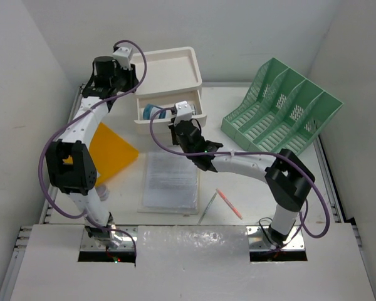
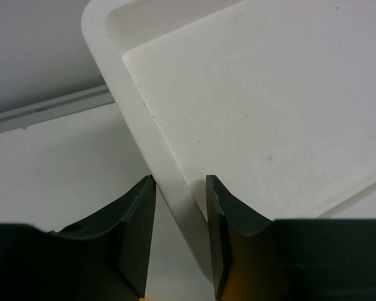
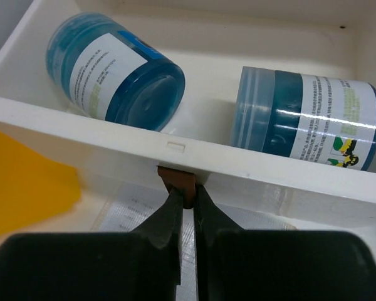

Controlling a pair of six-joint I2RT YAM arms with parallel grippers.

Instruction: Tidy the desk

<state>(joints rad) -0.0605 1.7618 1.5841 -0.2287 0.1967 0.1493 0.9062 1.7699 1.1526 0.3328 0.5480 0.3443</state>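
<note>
The white desk (image 1: 250,182) carries a white drawer box (image 1: 169,72) at the back. Its top drawer (image 1: 169,119) stands pulled out, with two blue jars (image 3: 116,72) (image 3: 307,119) lying inside. My right gripper (image 3: 187,194) is shut on the drawer's small brown handle tab (image 3: 183,180); it shows at the drawer front in the top view (image 1: 180,125). My left gripper (image 2: 180,188) straddles the raised rim (image 2: 175,188) of the box's top tray at its left side (image 1: 133,78), jaws closed to a narrow gap on it.
A green mesh file rack (image 1: 282,110) stands at the back right. An orange folder (image 1: 113,150) lies at the left under my left arm. A clear sleeve with a printed sheet (image 1: 170,179) lies mid-table, with a red pen (image 1: 229,204) and a grey pen (image 1: 207,208) beside it.
</note>
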